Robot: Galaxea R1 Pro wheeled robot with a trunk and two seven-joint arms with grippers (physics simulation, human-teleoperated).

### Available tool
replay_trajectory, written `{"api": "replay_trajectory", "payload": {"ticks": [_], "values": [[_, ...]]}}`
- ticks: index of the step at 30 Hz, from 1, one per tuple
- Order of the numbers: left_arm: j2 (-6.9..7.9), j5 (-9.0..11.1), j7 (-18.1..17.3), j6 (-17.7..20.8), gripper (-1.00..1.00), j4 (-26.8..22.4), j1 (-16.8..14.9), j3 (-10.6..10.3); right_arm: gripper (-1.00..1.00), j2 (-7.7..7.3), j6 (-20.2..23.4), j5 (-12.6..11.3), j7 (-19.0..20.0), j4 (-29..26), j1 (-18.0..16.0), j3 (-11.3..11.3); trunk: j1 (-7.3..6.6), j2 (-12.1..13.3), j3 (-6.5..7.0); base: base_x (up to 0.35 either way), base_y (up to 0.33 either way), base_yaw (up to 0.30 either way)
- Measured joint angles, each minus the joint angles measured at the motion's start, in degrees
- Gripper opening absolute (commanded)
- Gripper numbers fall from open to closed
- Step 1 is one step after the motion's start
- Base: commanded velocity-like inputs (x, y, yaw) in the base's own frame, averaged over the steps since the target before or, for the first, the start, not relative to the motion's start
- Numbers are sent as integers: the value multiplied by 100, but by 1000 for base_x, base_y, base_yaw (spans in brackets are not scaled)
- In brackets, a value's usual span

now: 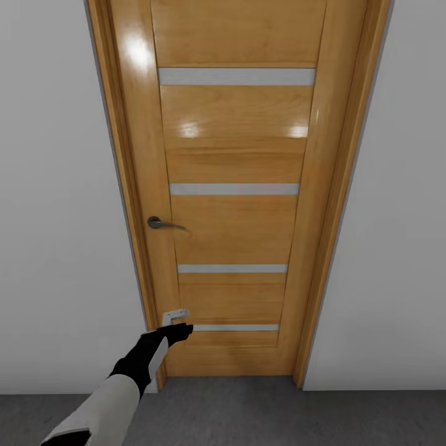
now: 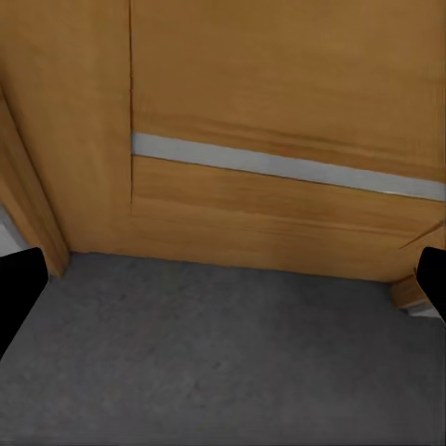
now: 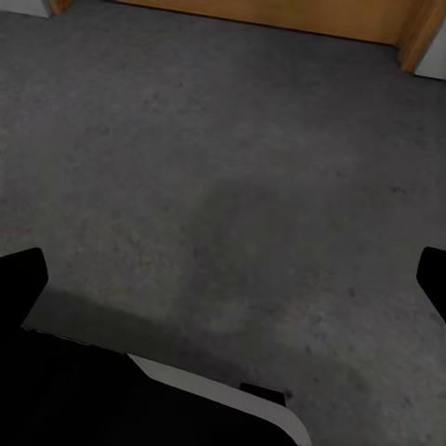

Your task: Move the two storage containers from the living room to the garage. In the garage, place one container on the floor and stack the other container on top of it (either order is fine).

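- The robot faced a shut wooden door (image 1: 235,186) with grey stripes and a dark handle (image 1: 162,223), set in pale grey walls (image 1: 56,186).
- The left tool (image 1: 183,331), fingers spread wide and empty, reached low toward the door's left edge.
- The right tool (image 3: 223,279), also wide and empty, hung over the dark concrete floor (image 3: 223,167).
- No bin was in sight.

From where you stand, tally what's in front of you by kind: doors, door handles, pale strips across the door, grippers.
Wooden door: 1
Door handle: 1
Pale strips across the door: 4
Grippers: 2, the left gripper low by the door's bottom corner, the right gripper over the grey floor
Total: 8
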Motion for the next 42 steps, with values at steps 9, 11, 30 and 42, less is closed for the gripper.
{"api": "replay_trajectory", "payload": {"ticks": [9,11,30,42], "values": [[7,30,-21,-18,100,458,-337,17,100,0,0,3,0,0,0,12,0,0,0,0,0,0],[-4,37,-28,-31,100,465,-342,24,100,0,0,1,0,0,0,12,0,0,0,0,0,0],[24,77,-41,-80,100,479,-346,18,100,0,0,-14,-33,0,0,-7,-3,-1,0,97,0,0],[43,77,-41,-80,100,477,-347,17,100,0,0,-10,-23,0,0,-8,-3,-1,0,324,0,0]]}}
